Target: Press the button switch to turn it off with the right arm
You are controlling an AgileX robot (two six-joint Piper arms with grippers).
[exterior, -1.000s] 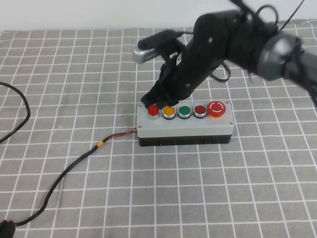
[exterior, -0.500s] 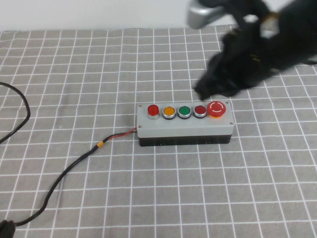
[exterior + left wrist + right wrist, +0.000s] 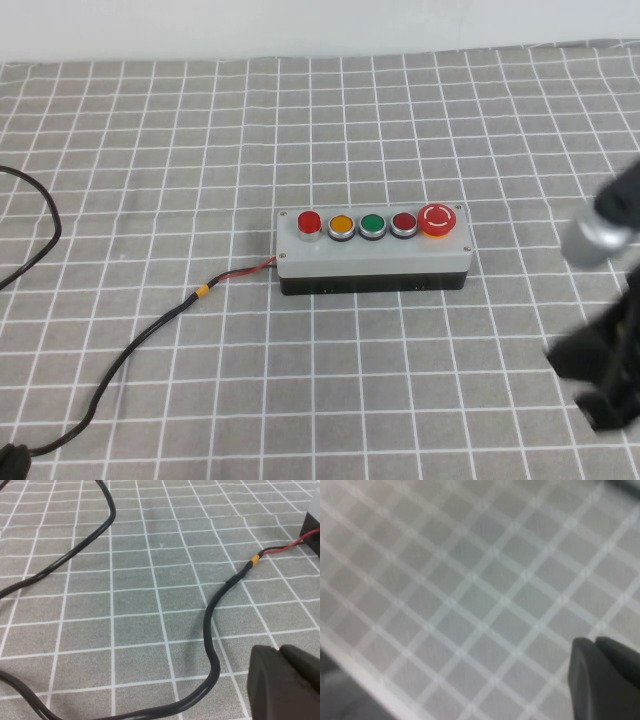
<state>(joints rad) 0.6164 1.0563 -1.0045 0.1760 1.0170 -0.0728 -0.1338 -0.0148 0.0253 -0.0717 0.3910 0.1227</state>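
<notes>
A desk covered in grey woven cloth with a white grid of thin lines (image 3: 150, 130) filled nearly the whole high view, the fabric lying flat and smooth apart from a slight waviness in the lines. Along its far edge ran a plain pale white wall strip (image 3: 200, 30). The light was even and soft, casting only faint, short shadows on the cloth.

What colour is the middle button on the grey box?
The middle button is green, clearest in the high view; the right gripper is far from it.
</notes>
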